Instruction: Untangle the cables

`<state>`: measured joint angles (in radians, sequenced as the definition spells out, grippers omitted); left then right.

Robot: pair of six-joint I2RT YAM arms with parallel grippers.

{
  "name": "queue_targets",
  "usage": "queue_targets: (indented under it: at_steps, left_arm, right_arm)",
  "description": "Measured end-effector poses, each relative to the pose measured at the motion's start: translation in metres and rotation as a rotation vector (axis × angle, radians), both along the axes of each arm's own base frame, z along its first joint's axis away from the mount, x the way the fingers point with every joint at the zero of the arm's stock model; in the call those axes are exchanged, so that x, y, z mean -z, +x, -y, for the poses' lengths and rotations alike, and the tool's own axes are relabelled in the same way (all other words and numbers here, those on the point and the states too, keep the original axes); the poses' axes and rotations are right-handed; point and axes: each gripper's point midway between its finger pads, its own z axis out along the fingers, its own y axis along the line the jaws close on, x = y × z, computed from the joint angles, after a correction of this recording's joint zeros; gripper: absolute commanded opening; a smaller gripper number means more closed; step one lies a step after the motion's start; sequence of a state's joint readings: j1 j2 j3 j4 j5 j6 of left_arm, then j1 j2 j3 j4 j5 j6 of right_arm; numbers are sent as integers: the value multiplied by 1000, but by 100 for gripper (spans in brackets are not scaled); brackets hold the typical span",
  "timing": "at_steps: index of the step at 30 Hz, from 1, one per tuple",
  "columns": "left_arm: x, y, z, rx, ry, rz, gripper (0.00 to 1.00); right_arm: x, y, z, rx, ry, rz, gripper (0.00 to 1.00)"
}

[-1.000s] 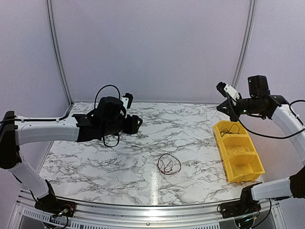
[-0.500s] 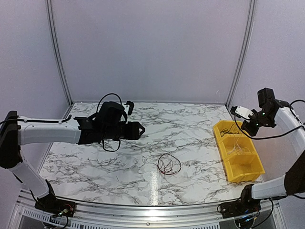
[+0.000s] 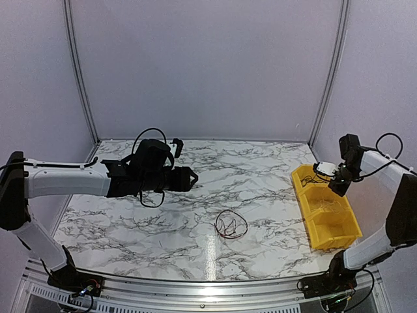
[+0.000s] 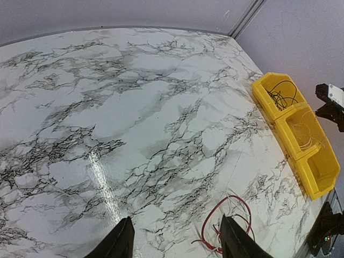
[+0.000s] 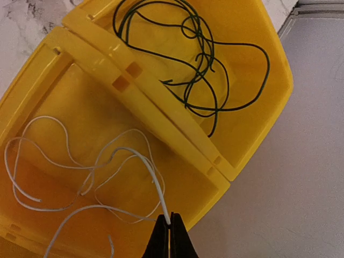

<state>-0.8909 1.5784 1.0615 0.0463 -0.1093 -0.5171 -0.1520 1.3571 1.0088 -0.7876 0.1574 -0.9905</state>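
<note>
A small tangle of red, white and black cables lies on the marble table; in the left wrist view it shows as red and white loops by the right finger. My left gripper hovers open to its left, nothing between the fingers. My right gripper hangs over the yellow bin, shut on the end of a white cable that trails into the middle compartment. More white cables lie there. Black cables fill the far compartment.
The yellow bin stands at the table's right edge, its divider between the black and white cables. A grey wall and frame posts close the back. Marble surface stretches between the arms.
The right arm came down from high above the bin to just over its middle compartment, still pinching the white cable. The left gripper shifted slightly right early on, then held still.
</note>
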Motion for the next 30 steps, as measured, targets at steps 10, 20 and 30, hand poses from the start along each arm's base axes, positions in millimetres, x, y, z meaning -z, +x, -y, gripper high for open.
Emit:
queue_targets:
  at_steps: [10,20,30]
  left_arm:
    - [1,0,0,0,4,-3,57]
    - [1,0,-1,0,5,-3,57]
    - [1,0,-1,1,5,-4,57]
  right_arm:
    - [3,24,17,100,-47,53,8]
    - [11,28,14,132,-2,32,37]
    - [-54,49,-16,108,181,137,42]
